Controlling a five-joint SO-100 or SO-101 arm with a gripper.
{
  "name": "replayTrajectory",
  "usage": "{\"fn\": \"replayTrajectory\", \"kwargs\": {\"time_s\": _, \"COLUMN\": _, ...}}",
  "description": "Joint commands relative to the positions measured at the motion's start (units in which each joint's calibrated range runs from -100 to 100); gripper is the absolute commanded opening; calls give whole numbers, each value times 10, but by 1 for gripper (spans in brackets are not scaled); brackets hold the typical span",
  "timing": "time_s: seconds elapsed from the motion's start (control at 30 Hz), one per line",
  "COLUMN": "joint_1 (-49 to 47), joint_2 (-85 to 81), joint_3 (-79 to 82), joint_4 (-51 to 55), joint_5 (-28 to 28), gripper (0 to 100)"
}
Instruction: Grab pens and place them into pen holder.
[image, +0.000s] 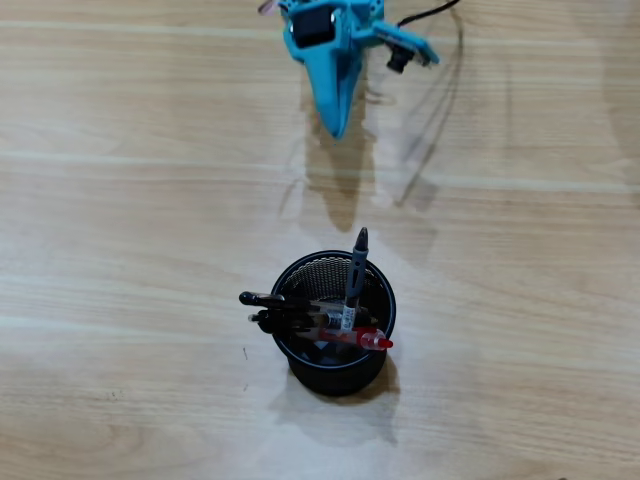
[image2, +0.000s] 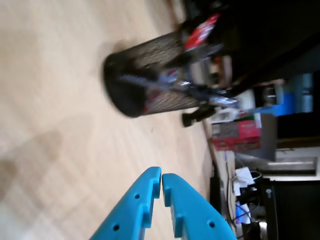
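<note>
A light wooden surface (image: 120, 250) fills the overhead view. The blue arm (image: 330, 30) is seen at the top edge of that view, with a black cable (image: 440, 70) looped beside it. The hand (image2: 161, 176) is shown in the wrist view with its two blue fingers pressed together, nothing being held between them; it is kept well apart from the pen holder (image: 335, 372). The pen holder, a round black mesh cup, is stood upright on the surface below the arm in the overhead view. All four pens are contained in it: a grey pen (image: 356, 265) is leaned against the upper rim, two black pens (image: 268, 310) are projected over the left rim, and a red pen (image: 372, 341) is rested against the right rim.
</note>
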Motion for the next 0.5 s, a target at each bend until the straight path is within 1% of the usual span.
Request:
{"fn": "replayTrajectory", "kwargs": {"time_s": 0.0, "joint_1": 4, "joint_2": -117, "joint_3": 11, "joint_4": 172, "joint_5": 33, "gripper": 2}}
{"fn": "replayTrajectory", "kwargs": {"time_s": 0.1, "joint_1": 5, "joint_2": -175, "joint_3": 11, "joint_4": 280, "joint_5": 58, "gripper": 2}}
{"fn": "replayTrajectory", "kwargs": {"time_s": 0.2, "joint_1": 16, "joint_2": -167, "joint_3": 11, "joint_4": 342, "joint_5": 69, "gripper": 2}}
{"fn": "replayTrajectory", "kwargs": {"time_s": 0.33, "joint_1": 16, "joint_2": -170, "joint_3": 11, "joint_4": 412, "joint_5": 84, "gripper": 2}}
{"fn": "replayTrajectory", "kwargs": {"time_s": 0.47, "joint_1": 12, "joint_2": -171, "joint_3": 4, "joint_4": 440, "joint_5": 98, "gripper": 2}}
